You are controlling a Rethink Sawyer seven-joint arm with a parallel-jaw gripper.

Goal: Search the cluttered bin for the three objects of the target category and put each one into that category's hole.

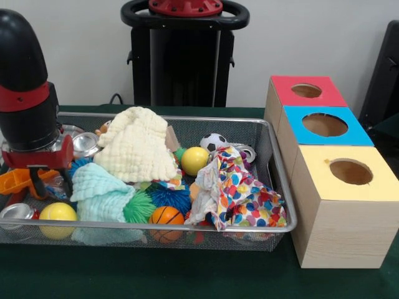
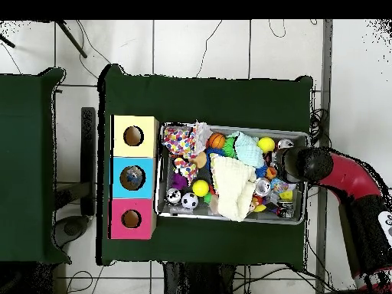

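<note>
The silver wire-mesh bin point(image 1: 156, 229) lies on the green table, heaped with toys and cloths; it also shows in the overhead view point(image 2: 230, 218). My gripper point(image 1: 51, 184) is low inside the bin's left end in the front view, under the black and red arm point(image 1: 25, 93). A bit of clear crinkly packet point(image 1: 56, 185) shows right at it. Whether it is held cannot be told. In the overhead view the arm point(image 2: 337, 172) covers the gripper. Other packets are hidden in the clutter. Red point(image 1: 305, 93), blue point(image 1: 324, 124) and yellow point(image 1: 349, 171) boxes with holes stand beside the bin.
In the bin: a cream cloth point(image 1: 137, 146), a mint cloth point(image 1: 100, 190), a spotted cloth point(image 1: 240, 193), yellow balls point(image 1: 194, 160), a small basketball point(image 1: 166, 216), a soccer ball point(image 1: 214, 142), metal cans point(image 1: 84, 144), a blue spiky ball point(image 1: 168, 198), an orange toy point(image 1: 15, 180).
</note>
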